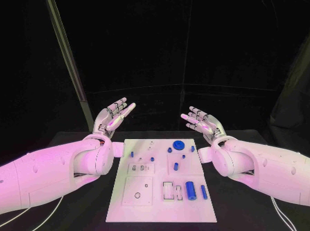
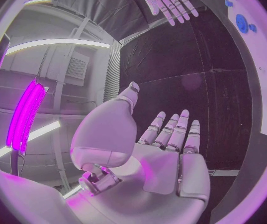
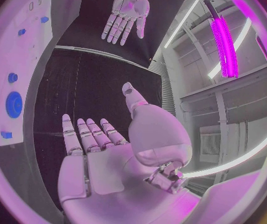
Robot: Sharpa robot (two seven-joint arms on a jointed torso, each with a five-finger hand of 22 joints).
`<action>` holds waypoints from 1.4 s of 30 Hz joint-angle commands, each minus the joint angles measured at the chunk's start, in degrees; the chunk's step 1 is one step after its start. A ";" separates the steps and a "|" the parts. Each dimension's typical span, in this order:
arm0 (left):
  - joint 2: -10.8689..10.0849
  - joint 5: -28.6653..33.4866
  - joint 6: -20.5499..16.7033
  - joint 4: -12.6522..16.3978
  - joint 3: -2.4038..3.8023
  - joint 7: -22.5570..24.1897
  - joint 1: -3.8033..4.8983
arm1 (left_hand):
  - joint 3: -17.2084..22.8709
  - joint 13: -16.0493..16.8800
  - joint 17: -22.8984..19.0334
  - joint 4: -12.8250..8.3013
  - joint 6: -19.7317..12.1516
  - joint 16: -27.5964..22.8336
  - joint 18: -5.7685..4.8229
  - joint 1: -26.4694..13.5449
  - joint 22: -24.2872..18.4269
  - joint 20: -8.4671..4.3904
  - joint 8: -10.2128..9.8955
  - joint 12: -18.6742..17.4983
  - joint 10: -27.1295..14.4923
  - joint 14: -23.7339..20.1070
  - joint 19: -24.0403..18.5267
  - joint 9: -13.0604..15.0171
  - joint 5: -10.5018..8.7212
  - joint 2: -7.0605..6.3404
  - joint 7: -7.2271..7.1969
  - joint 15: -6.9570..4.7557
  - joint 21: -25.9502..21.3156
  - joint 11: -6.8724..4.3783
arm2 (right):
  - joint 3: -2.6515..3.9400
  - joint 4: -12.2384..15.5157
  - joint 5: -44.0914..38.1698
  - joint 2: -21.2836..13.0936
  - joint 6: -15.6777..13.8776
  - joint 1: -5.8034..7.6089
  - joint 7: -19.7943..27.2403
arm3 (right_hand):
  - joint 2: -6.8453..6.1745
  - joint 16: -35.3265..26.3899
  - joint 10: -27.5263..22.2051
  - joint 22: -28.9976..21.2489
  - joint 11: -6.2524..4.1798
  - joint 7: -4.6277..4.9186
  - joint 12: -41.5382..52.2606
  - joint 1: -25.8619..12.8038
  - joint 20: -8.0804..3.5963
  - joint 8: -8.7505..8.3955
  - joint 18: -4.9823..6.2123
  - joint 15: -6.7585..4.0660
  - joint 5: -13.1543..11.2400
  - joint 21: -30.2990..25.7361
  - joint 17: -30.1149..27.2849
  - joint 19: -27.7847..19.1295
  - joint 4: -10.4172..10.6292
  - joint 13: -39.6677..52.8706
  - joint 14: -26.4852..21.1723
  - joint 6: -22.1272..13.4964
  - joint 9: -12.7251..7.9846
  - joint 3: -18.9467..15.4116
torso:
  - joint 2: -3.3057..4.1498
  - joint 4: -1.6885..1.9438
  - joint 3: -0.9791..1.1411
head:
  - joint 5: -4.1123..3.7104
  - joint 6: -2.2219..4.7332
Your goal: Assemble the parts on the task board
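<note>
The white task board (image 1: 127, 211) lies flat in the middle of the black table. Blue parts rest on it: a round disc (image 1: 178, 144) near its far edge, small pegs (image 1: 175, 166) across the middle, a thick cylinder (image 1: 190, 190) and a thin rod (image 1: 204, 192) near the right front. My left hand (image 1: 113, 116) is raised above the table beyond the board's far left corner, fingers straight and apart, holding nothing. My right hand (image 1: 200, 122) is raised beyond the far right corner, likewise spread and empty. The disc (image 3: 13, 104) and board (image 3: 9, 50) appear in the right wrist view.
A slanted metal pole (image 1: 68, 62) stands behind the table at the left. Black table surface (image 1: 245, 211) lies bare on both sides of the board. White cables (image 1: 283, 219) hang under my arms near the front corners.
</note>
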 commanded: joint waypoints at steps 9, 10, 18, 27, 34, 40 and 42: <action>-1.11 0.76 4.18 -0.44 0.04 3.30 0.04 | 0.59 0.46 1.30 0.54 6.12 2.42 -0.44 1.86 1.97 0.52 1.24 0.73 4.94 9.84 8.62 0.65 0.24 0.48 6.46 1.40 3.52 1.17 | -0.21 -3.37 -14.22 -0.36 6.02 0.79 -1.67 | 0.70 8.50 34.24 4.79 1.15 7.20 7.53 10.94 -0.23 5.27 7.34 -1.20 -0.65 10.62 2.70 26.65 -5.16 2.72 35.88 26.23 2.76 1.90 | 0.11 0.00 -0.16 | -0.30 -0.42; -1.28 0.77 4.51 -0.40 0.04 3.32 0.04 | 0.64 0.69 1.73 0.40 8.41 3.37 -0.40 2.20 2.54 0.66 1.71 1.16 7.39 13.17 11.38 0.89 0.16 0.60 6.90 1.32 4.63 1.49 | -0.21 -3.64 -15.18 -0.47 5.63 0.79 -1.60 | 0.68 8.90 35.76 4.97 0.66 6.82 8.06 11.42 -0.40 5.91 7.66 -1.65 -0.78 11.18 2.70 27.57 -5.47 2.70 37.41 29.25 3.01 1.99 | 0.21 0.05 -0.16 | -0.36 -0.41; -2.89 -1.48 9.31 0.96 0.03 2.30 0.05 | 0.03 2.05 4.37 -0.66 27.85 10.84 3.12 3.72 7.53 -0.87 5.55 6.54 31.93 32.63 36.95 2.29 0.21 1.38 5.66 -3.43 16.14 -0.95 | -0.13 -5.13 -24.89 -1.31 4.94 0.98 -2.17 | 0.61 9.67 44.93 6.67 -2.02 4.86 7.95 13.20 -3.83 6.07 7.82 -5.20 -1.30 16.30 2.78 35.04 -7.22 1.88 49.01 40.20 2.46 3.22 | 1.50 -0.05 -0.12 | -0.27 0.01; -5.28 -3.87 13.01 6.46 0.02 1.71 0.03 | 0.01 1.83 5.65 -2.80 30.80 11.17 3.07 5.90 7.40 -2.50 5.14 6.49 36.61 38.44 41.34 1.63 0.24 1.58 4.44 -5.21 17.48 -2.36 | -0.06 -6.85 -42.08 -1.52 8.68 3.04 -7.83 | -1.08 12.68 50.02 11.08 -4.28 3.58 5.55 14.68 -7.97 4.91 7.87 -8.86 -1.57 25.18 5.38 42.92 -7.32 1.94 62.16 43.91 2.45 4.46 | 4.62 0.80 -0.06 | -0.79 0.98; -6.99 -2.65 15.59 10.48 0.02 1.56 0.03 | 0.15 1.74 5.70 -3.52 31.08 10.18 2.95 6.49 7.00 -2.52 4.74 5.92 36.92 37.90 41.16 1.53 0.25 1.74 4.28 -5.09 17.05 -2.44 | -0.01 -8.99 -57.12 0.08 11.23 5.42 -13.92 | -2.02 16.91 53.61 16.93 -5.66 2.22 3.69 14.54 -10.42 4.21 7.62 -11.32 -1.39 34.96 9.68 45.82 -7.28 1.95 70.49 46.54 2.38 5.62 | 6.99 1.12 -0.09 | -1.24 1.85; -6.86 0.70 19.17 11.17 0.02 0.77 0.03 | 0.23 1.77 5.73 -3.58 31.25 10.00 2.94 6.52 6.90 -2.49 4.70 5.87 37.14 37.86 41.07 1.54 0.26 2.00 4.34 -5.07 16.93 -2.43 | 0.04 -9.63 -68.00 2.03 13.19 6.68 -19.27 | -2.93 21.83 54.43 20.50 -6.04 1.99 2.38 13.68 -10.85 3.26 7.67 -11.79 -2.41 40.53 14.05 45.22 -7.17 2.00 71.87 47.35 2.36 6.94 | 8.86 1.36 -0.02 | -1.58 2.35; -6.61 1.25 20.02 11.06 0.02 0.56 0.02 | 0.26 1.78 5.75 -3.59 31.32 9.95 2.95 6.52 6.86 -2.49 4.70 5.87 37.23 37.86 41.06 1.55 0.26 2.09 4.34 -5.07 16.89 -2.44 | 0.06 -9.90 -70.76 2.79 13.54 6.90 -20.58 | -2.94 24.40 54.53 21.77 -6.24 1.80 2.34 13.41 -10.93 3.01 7.77 -11.89 -2.38 42.58 15.90 45.14 -7.09 2.01 72.27 47.63 2.38 7.66 | 9.38 1.41 -0.03 | -1.71 2.56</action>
